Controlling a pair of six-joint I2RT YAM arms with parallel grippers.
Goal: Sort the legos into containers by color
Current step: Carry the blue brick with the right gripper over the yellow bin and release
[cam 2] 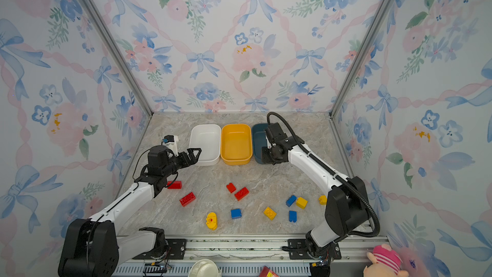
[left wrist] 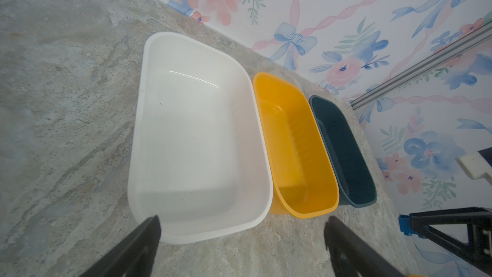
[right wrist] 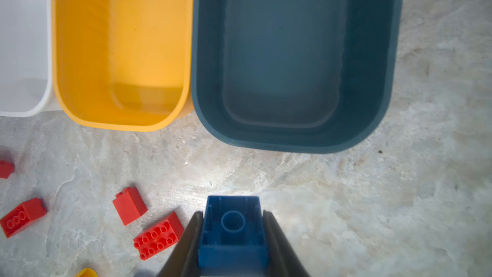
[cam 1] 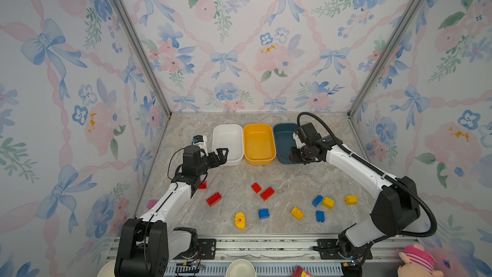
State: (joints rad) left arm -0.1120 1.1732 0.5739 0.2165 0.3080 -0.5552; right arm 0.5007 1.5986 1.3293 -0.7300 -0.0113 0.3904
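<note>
Three tubs stand in a row at the back: white (cam 1: 227, 131), yellow-orange (cam 1: 258, 131) and dark teal (cam 1: 282, 134). All three look empty in the wrist views. My right gripper (right wrist: 233, 213) is shut on a blue brick (right wrist: 233, 235), hollow underside showing, just in front of the teal tub's near rim (right wrist: 292, 147). My left gripper (left wrist: 242, 219) hangs open and empty at the white tub's near corner (left wrist: 213, 235). Loose on the table lie red bricks (cam 1: 213, 199), blue bricks (cam 1: 263, 213), yellow bricks (cam 1: 328, 203) and a rounded yellow piece with a red dot (cam 1: 239, 220).
A flat pink block (cam 1: 151, 204) lies by the left wall beside the left arm. In front of the rail are a paper cup (cam 1: 241, 267), a red packet (cam 1: 302, 271) and a pink plush toy (cam 1: 418, 262). Patterned walls close three sides.
</note>
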